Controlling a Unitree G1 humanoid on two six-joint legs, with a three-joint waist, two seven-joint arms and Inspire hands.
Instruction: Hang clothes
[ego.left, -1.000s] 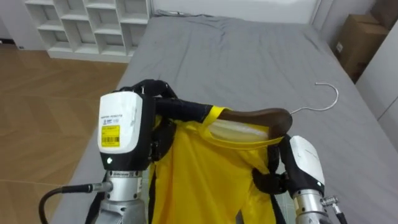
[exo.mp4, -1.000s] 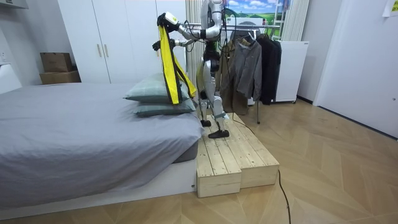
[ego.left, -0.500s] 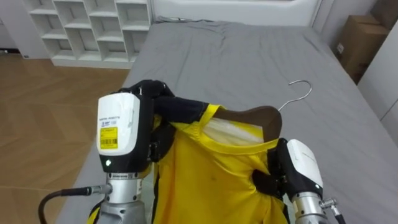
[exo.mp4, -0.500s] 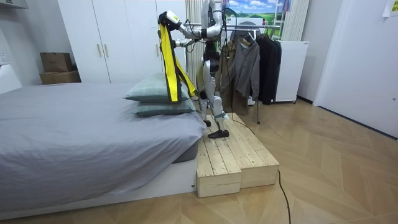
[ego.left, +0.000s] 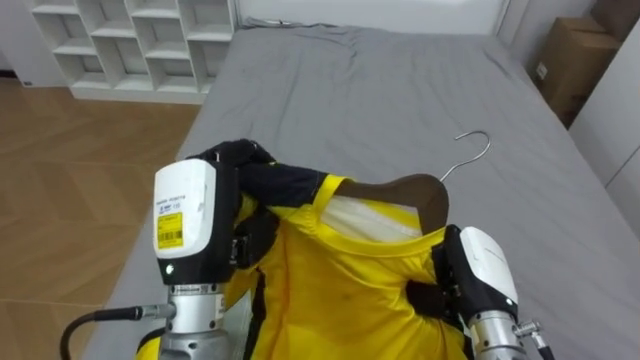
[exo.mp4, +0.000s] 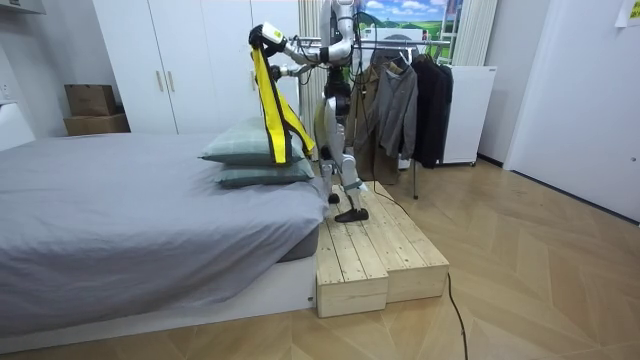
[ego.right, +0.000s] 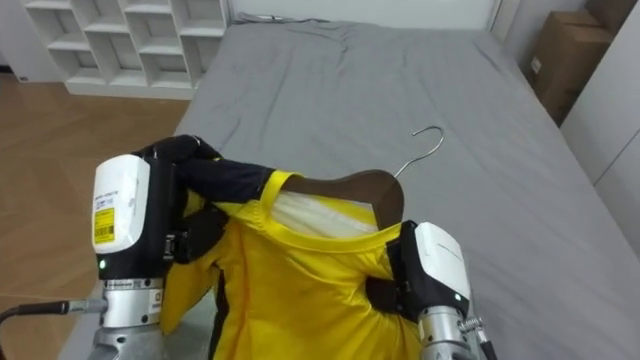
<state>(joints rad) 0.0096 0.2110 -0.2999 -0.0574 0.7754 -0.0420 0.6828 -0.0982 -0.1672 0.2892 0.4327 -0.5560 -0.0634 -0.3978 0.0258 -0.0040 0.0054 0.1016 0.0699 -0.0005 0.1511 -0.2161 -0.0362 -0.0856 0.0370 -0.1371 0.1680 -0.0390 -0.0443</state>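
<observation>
A yellow garment (ego.left: 340, 285) with dark shoulders hangs on a brown wooden hanger (ego.left: 410, 190) that I hold up before my chest. The hanger's metal hook (ego.left: 470, 150) points away over the bed. My left hand (ego.left: 185, 220) is curled round the garment's dark left shoulder (ego.left: 290, 178) at the hanger's end. My right hand (ego.left: 470, 280) has its dark fingers (ego.left: 422, 296) pinched on the yellow cloth under the hanger's right end. In the room view the garment (exo.mp4: 268, 100) dangles from my raised hands.
A grey bed (ego.left: 380, 90) lies below and ahead, with a white cube shelf (ego.left: 130, 40) at far left and a cardboard box (ego.left: 565, 60) at far right. I stand on a wooden platform (exo.mp4: 370, 250) beside the pillows (exo.mp4: 250, 150); a clothes rack with dark coats (exo.mp4: 400, 100) stands behind me.
My right hand's fingers have closed on the yellow cloth. The hanger's hook has swung left and nearer. Both hands and the garment have shifted slightly toward the room view's left.
</observation>
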